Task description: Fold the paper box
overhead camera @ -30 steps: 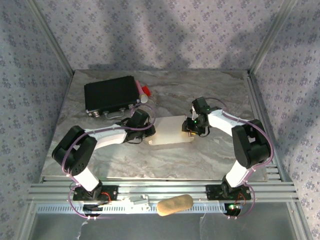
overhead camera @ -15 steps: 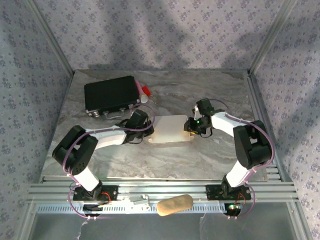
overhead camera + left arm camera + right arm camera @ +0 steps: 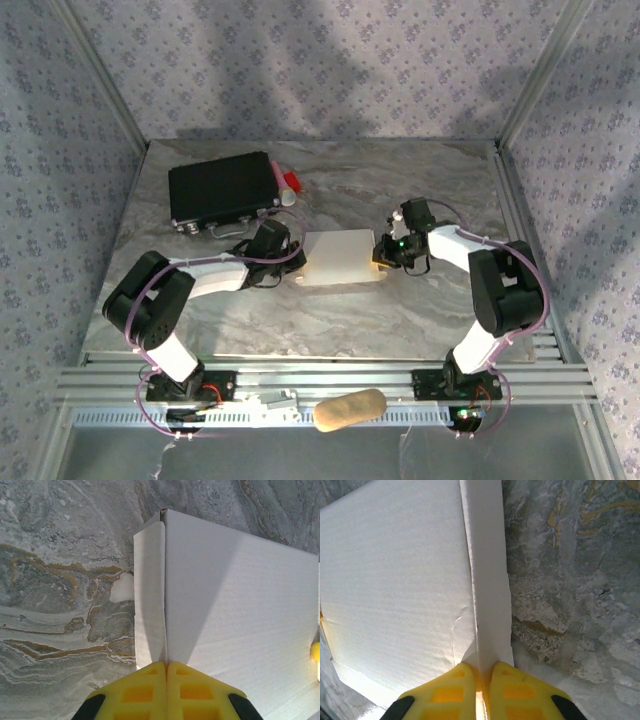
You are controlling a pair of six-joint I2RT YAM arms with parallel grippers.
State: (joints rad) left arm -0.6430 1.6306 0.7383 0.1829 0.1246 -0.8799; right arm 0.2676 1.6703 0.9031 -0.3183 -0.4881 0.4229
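Note:
The paper box (image 3: 340, 258), plain white cardboard, lies flat-topped in the middle of the marble table between both arms. My left gripper (image 3: 298, 264) is at its left end. In the left wrist view the yellow jaws (image 3: 166, 664) are shut on the box's upright side wall (image 3: 150, 595), with the lid panel (image 3: 240, 615) to the right. My right gripper (image 3: 384, 252) is at the box's right end. There the yellow jaws (image 3: 481, 669) are shut on the narrow side wall (image 3: 489, 580), beside the broad top panel (image 3: 395, 575).
A black hard case (image 3: 222, 190) sits at the back left, with a red and white item (image 3: 289, 184) at its right end. A tan oblong object (image 3: 350, 409) lies on the front rail. Patterned walls and metal posts (image 3: 525, 90) enclose the table (image 3: 440, 170).
Both grippers have closed on the box's end walls, the left first and the right after. The right wrist has turned slightly at the box's end.

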